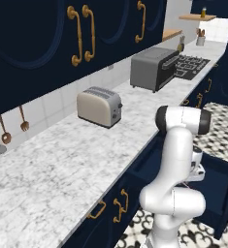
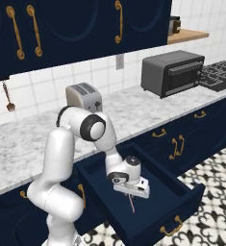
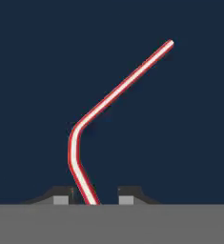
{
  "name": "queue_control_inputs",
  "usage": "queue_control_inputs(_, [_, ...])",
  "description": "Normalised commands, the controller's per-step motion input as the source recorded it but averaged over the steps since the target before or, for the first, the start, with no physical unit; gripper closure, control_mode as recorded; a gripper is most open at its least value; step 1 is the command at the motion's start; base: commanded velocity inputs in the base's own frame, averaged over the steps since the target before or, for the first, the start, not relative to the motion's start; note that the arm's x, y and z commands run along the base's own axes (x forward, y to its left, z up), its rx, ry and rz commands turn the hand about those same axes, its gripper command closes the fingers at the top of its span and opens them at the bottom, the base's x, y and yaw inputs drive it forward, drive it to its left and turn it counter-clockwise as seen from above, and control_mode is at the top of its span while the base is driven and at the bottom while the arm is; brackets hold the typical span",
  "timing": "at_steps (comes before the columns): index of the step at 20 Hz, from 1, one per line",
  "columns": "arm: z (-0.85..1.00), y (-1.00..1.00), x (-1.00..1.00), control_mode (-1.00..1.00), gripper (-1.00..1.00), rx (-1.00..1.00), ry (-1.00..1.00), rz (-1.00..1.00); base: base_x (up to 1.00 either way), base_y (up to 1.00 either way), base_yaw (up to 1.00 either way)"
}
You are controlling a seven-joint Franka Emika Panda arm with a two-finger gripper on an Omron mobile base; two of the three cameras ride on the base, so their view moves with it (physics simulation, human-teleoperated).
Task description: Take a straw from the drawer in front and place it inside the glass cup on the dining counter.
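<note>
**Gripper down in the open drawer, straw between its tips**

Gripper [image 2: 131,194] hangs low inside the pulled-out drawer [image 2: 182,204], pointing down at its dark navy floor. In the hand view the two dark fingertips [image 3: 62,194] stand a little apart, and the straw [image 3: 87,119] rises from between them, close against the left tip; whether the tips already pinch it I cannot tell. The straw is thin and pinkish-red with a pale stripe, bent partway along, and it lies over the drawer floor. In the right base view it shows as a fine line just below the hand.

Around the straw the drawer floor is bare navy, with the drawer walls on either side of the hand. A curved brass handle [image 2: 170,229] sits on the drawer front.

Above the drawer runs a white-grey marble countertop [image 1: 62,164] carrying a toaster [image 1: 100,106] and, further along, a dark toaster oven [image 1: 154,68]. Navy cabinet doors with brass handles [image 1: 47,38] hang overhead, utensils [image 1: 1,135] hang on the white tiled wall, and the floor [image 2: 215,168] is patterned black and white.
</note>
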Motion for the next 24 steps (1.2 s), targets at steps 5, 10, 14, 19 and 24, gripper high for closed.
queue_control_inputs(5, [0.04, -0.13, 0.0, -1.0, 1.0, 0.05, 0.0, 0.0, 0.0, 0.0, 0.0])
queue_control_inputs(10, [-0.13, 0.0, 0.0, -1.0, 1.0, 0.01, 0.0, 0.0, 0.0, 0.0, 0.0])
queue_control_inputs(14, [-0.84, -0.01, 0.0, -1.0, 1.0, 0.0, 0.01, 0.0, 0.0, 0.0, 0.0])
queue_control_inputs(19, [-1.0, -0.09, 0.0, -1.0, 1.0, 0.0, -0.05, 0.0, 0.0, 0.0, 0.0])
queue_control_inputs(24, [-0.21, -0.09, -0.04, -1.0, 1.0, 0.0, -0.08, 0.0, 0.0, 0.0, 0.0])
